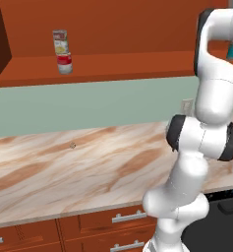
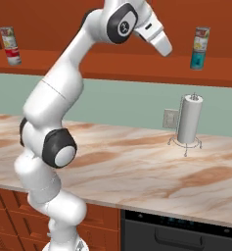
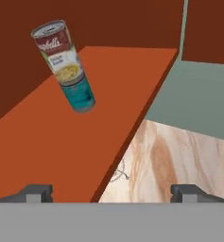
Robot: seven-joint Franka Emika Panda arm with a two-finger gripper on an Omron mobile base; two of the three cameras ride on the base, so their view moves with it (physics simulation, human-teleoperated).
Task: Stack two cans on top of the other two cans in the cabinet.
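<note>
1. On the cabinet (image 1: 113,66) ledge, left end: yellow-green can (image 1: 60,42) stacked upright on the red-and-white can (image 1: 65,63).
2. Right part of the same ledge: second yellow-green can (image 2: 201,38) sits on the teal can (image 2: 197,60), also upright.
3. Gripper (image 3: 111,193) fingers spread apart, nothing between them, short of the ledge and apart from the teal stack.
4. Paper towel roll (image 2: 189,119) stands on the counter (image 2: 137,166) below that stack.

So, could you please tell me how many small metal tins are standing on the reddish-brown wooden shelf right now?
4, in two stacks: a yellow-and-green-labelled tin on the red-and-white tin at the shelf's left, another yellow-and-green-labelled tin on the teal tin at its right.
</note>
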